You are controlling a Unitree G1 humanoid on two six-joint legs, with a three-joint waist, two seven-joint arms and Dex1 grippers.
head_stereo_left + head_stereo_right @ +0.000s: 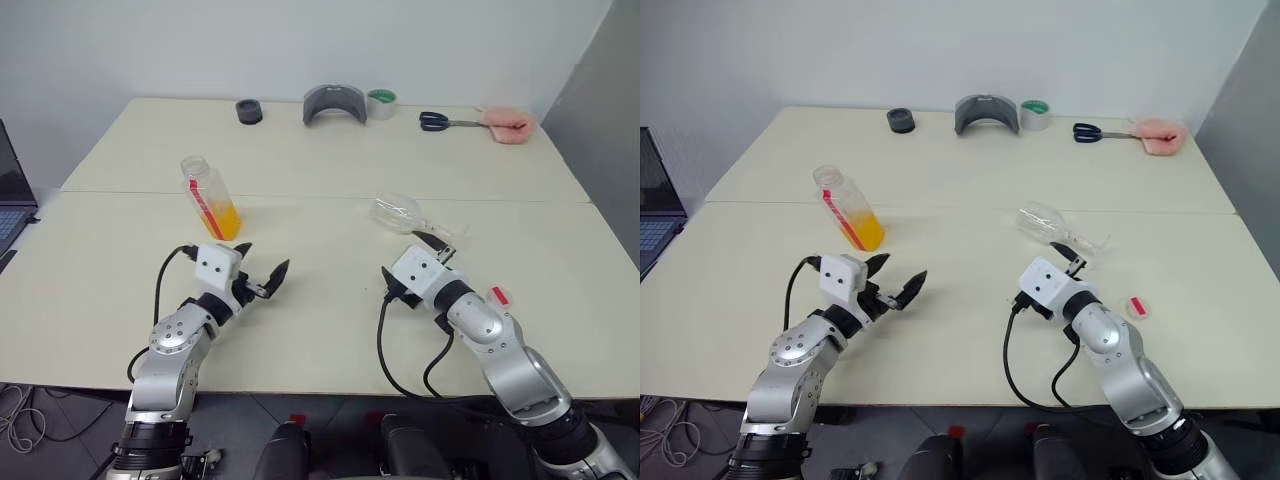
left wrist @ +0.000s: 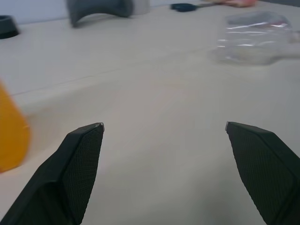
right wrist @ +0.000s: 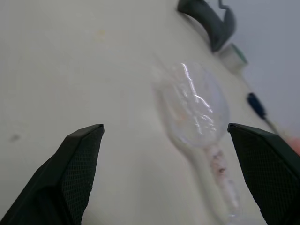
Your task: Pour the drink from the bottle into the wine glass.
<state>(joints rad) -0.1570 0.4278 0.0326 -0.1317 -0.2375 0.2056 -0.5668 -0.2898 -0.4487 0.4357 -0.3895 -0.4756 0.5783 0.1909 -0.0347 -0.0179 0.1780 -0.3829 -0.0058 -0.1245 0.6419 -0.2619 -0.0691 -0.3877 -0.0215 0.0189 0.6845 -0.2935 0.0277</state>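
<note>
Two empty tools (image 1: 262, 270) (image 1: 432, 243) gape wide; head view shows bottle (image 1: 210, 198), wine glass (image 3: 196, 105) toppled.

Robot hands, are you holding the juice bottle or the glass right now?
No. The left gripper and right gripper are both open, holding nothing. The bottle stands on the table; the wine glass lies on its side.

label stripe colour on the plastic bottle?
Red, running down the clear plastic bottle above the orange drink; best in the left eye view.

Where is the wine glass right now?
The wine glass lies on its side on the table, right of centre, just beyond the open right tool.
</note>
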